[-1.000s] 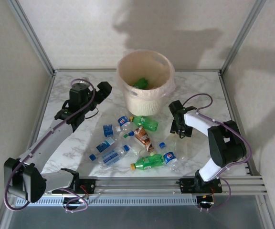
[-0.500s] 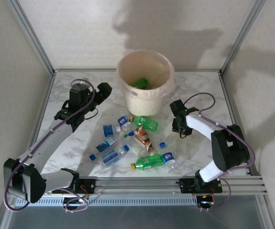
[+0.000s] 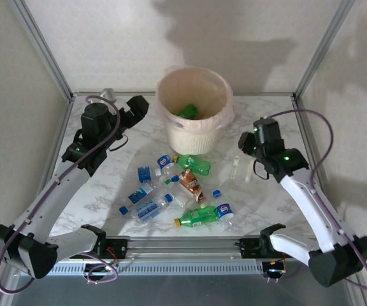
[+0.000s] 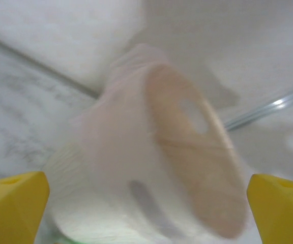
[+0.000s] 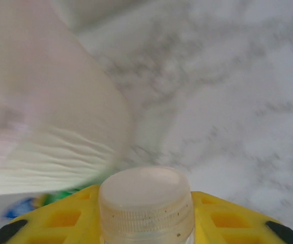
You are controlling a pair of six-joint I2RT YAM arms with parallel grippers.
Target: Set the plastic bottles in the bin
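The bin stands at the back centre, with a green bottle inside. Several plastic bottles lie in front of it: two green ones, a brown-labelled one and clear ones with blue labels. My right gripper hangs right of the bin, shut on a clear bottle. In the right wrist view its pale cap sits between the yellow fingers. My left gripper is open left of the bin. In the left wrist view the blurred bin lies ahead, between the fingertips.
The marble table is fenced by metal frame posts and white walls. A blue cap sits on the clear Pepsi-labelled bottle. The rail with both arm bases runs along the near edge.
My right arm has risen and swung outward, lifting the clear bottle off the table. The left gripper moved up toward the back and opened wider.
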